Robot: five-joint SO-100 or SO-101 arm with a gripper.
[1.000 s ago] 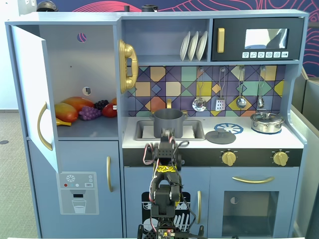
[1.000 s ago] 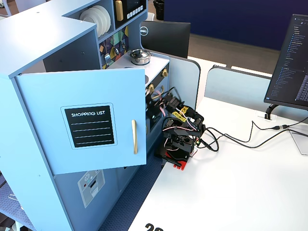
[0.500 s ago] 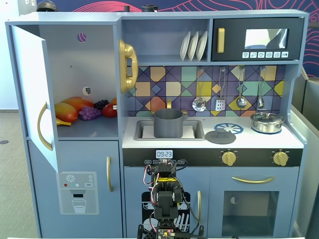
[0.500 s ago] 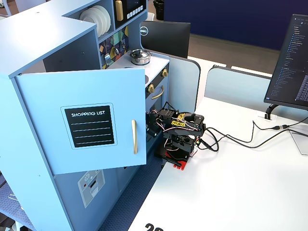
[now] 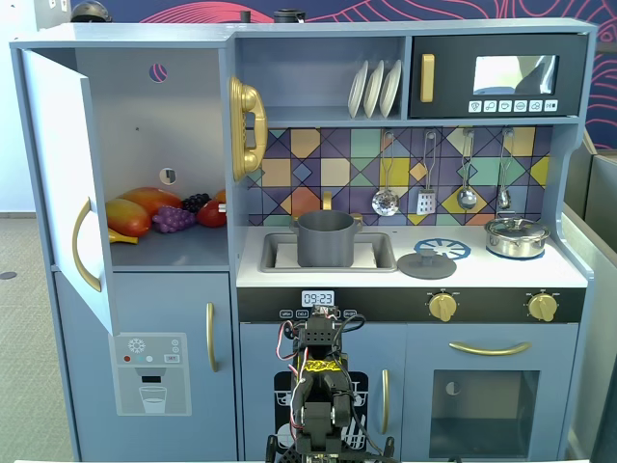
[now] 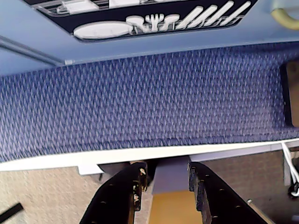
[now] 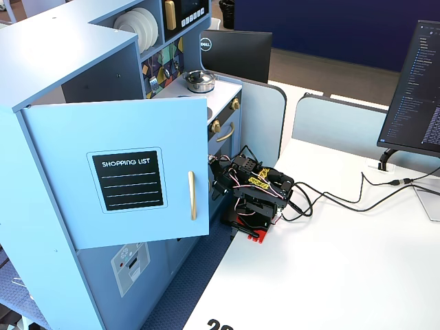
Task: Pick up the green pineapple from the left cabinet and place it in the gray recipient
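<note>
The left cabinet stands open, its door swung out to the left. No green pineapple shows in any view; it is hidden or out of view. The cabinet shelf holds an orange-yellow mango, purple grapes and a red fruit. The gray recipient stands in the sink, right of the cabinet. My arm is folded low in front of the kitchen, far below both. In the wrist view my gripper points down at blue carpet, jaws apart and empty.
A flat gray lid and a shiny silver pot sit on the counter right of the sink. The open cabinet door reaches out near my arm. A white desk carries cables and monitors.
</note>
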